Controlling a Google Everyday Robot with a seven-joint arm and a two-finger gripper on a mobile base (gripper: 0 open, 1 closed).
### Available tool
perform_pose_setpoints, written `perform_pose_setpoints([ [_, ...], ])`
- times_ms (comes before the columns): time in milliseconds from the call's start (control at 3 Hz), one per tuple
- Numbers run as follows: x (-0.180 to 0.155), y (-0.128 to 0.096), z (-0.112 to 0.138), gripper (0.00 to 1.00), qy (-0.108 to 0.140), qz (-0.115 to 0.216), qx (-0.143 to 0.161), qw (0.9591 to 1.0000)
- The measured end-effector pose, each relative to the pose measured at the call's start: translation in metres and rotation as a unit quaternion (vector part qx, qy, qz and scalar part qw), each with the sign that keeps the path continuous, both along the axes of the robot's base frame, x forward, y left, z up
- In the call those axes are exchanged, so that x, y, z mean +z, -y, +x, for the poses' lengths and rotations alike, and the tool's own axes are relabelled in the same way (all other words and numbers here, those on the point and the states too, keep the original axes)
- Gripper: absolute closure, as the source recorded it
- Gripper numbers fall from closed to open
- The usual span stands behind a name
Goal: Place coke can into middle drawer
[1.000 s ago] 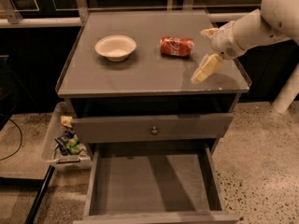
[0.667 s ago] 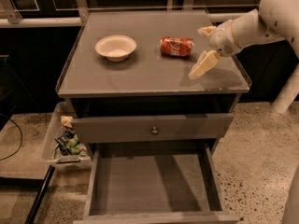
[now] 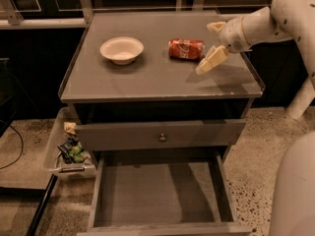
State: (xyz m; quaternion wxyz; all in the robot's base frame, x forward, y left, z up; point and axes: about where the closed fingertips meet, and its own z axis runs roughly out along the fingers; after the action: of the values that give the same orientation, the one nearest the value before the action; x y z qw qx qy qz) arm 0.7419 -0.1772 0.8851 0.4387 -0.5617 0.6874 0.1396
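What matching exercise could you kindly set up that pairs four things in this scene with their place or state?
Things:
1. coke can
2. white bowl
3. middle drawer
4. gripper

Places or states:
a. pulled out, low in the view
b. lying on its side on the cabinet top
c. open, at the can's end farther from the bowl
d. upright on the cabinet top

Pairs: 1-b, 2-d, 3-a, 4-c.

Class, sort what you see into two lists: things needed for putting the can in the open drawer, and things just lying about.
For the job: coke can, on its side; middle drawer, pulled open; gripper, open, just right of the can.
Lying about: bowl; top drawer, closed; bin of litter on the floor.
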Motion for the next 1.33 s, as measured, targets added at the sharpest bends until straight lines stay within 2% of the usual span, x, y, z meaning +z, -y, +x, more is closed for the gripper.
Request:
perform_pose_setpoints([
  [667,-0.007,-0.011,0.029,0.00,-0.001,0.006,-0.003,1.0000],
  [1333,-0.019,-0.025,0.049,0.00,-0.015,0.005,-0.002,0.9999],
])
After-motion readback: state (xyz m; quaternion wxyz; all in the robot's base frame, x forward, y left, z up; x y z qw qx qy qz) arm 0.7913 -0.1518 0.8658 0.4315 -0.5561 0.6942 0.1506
